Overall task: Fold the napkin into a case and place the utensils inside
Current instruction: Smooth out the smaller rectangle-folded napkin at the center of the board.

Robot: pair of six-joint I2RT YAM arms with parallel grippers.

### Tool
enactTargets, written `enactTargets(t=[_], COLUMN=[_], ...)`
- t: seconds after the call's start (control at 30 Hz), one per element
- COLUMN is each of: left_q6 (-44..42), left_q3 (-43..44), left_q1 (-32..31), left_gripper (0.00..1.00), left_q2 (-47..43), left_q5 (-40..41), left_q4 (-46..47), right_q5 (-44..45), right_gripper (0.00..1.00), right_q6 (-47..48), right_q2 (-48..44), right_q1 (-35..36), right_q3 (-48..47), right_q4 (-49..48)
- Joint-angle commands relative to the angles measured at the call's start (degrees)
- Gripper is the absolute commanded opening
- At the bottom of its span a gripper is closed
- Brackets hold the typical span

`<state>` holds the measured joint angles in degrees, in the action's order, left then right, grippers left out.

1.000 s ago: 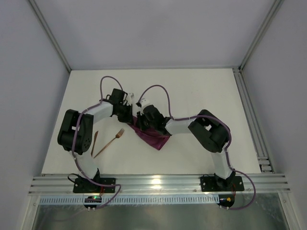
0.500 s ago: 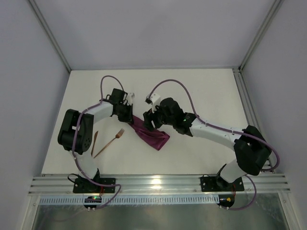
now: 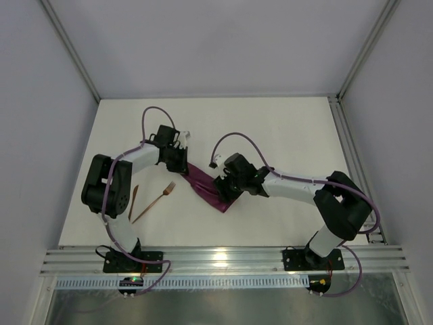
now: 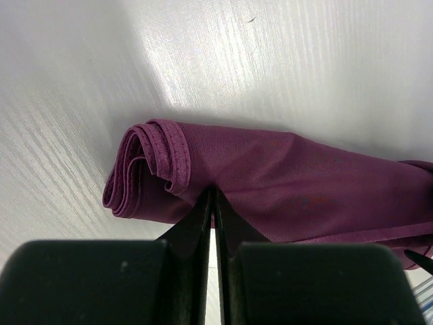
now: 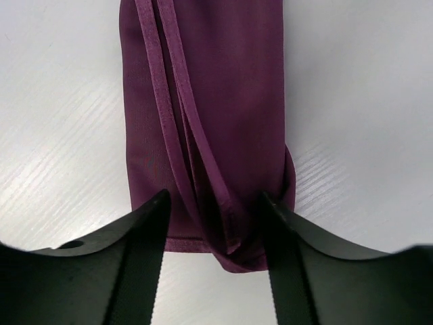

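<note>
Item: napkin (image 3: 201, 184), plum-purple, folded into a narrow oblong strip and lying flat on the white table (image 3: 284, 128). Each of its two ends is attended by one gripper.

Left gripper (image 4: 213, 193): fingers clenched, pressed together with only a hairline slit between them. The tips rest against the strip's long edge nearest the wrist, just beside a stitched hem. The rolled, layered end of the cloth lies to the left of the tips, and the rest of the strip runs off to their right. Whether a layer of cloth is nipped between the tips cannot be determined.

Right gripper (image 5: 215, 196): fingers (image 5: 145, 237) released and standing wide apart. The other end of the strip lies between them and more than fills the gap. One long edge lies outside the left-hand finger, and the bunched opposite corner sits at the inner face of the right-hand finger. From there the strip extends straight away from the tips, with its hemmed layers running lengthwise down the middle. The cloth is not gripped. Contact between fingers and cloth cannot be confirmed.

Other items: a copper fork (image 3: 157, 198) and a second slim copper piece (image 3: 133, 201) lie on the table on the left gripper's side. Both are well apart from the fingers and outside the folded cloth.
</note>
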<state>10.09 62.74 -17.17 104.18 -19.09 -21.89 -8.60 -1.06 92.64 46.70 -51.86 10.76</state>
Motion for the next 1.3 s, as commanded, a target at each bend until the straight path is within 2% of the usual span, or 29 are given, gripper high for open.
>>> enactTargets(t=[0.0,0.07,0.2,0.27,0.33,0.43,0.6,0.77,0.83,0.9,1.0,1.03,1.1,1.13,1.27], left_q6=[-0.7,-0.4,-0.2,0.0,0.3,0.3,-2.4,-5.9,-8.0,-9.7,-17.9,-25.3,-33.2,-43.6,-59.5], left_q3=[-2.3,-2.4,-2.4,-2.4,-2.5,-3.1,-3.3,-3.8,-4.6,-7.0,-12.2,-13.9,-17.1,-18.5,-21.7], left_q1=[-0.1,0.0,-0.1,-0.1,0.0,0.0,0.0,-0.1,-0.1,0.0,-0.1,-0.2,-0.8,-0.8,-6.3], left_gripper=[0.04,0.04,0.04,0.04,0.04,0.04,0.1,0.26,0.29,0.29,0.29,0.29,0.29,0.34,0.38], left_q2=[0.4,0.1,0.1,0.3,0.3,-0.4,-5.8,-14.7,-18.6,-21.9,-28.7,-30.4,-34.9,-35.5,-37.6], left_q5=[1.6,1.9,1.7,1.6,1.3,0.4,-1.3,-3.0,-3.9,-8.3,-20.7,-22.3,-29.3,-31.3,-31.1], left_q4=[-0.2,0.2,0.2,0.2,0.4,0.7,1.5,2.7,3.7,5.4,7.2,7.1,6.3,1.2,-4.6], right_q5=[4.5,7.9,16.0,18.0,19.3,19.9,18.8,17.7,17.7,16.9,14.8,14.7,14.6,14.0,11.3], right_gripper=[0.56,0.45,0.32,0.27,0.14,0.06,0.03,0.03,0.03,0.03,0.03,0.03,0.03,0.03,0.03], right_q6=[-0.8,-2.2,-4.3,-4.3,-4.5,-5.0,-5.9,-5.1,-4.7,-4.4,-4.3,-3.8,-3.2,-2.7,-2.4], right_q2=[-0.5,-1.1,-2.5,-2.3,-0.8,1.0,2.1,2.9,3.4,3.3,3.1,3.2,3.2,3.2,3.2], right_q1=[1.9,2.3,4.7,6.6,7.8,9.3,8.8,8.0,7.9,7.8,6.8,6.7,6.7,6.7,6.0], right_q3=[0.9,1.3,1.0,0.0,-2.0,-2.8,-1.1,-0.8,-1.1,-1.0,-0.2,-0.3,-0.4,-0.3,0.4], right_q4=[-1.1,-1.0,-0.3,0.6,2.1,2.2,0.0,-1.5,-1.6,-2.2,-3.6,-3.6,-3.6,-3.8,-5.2])
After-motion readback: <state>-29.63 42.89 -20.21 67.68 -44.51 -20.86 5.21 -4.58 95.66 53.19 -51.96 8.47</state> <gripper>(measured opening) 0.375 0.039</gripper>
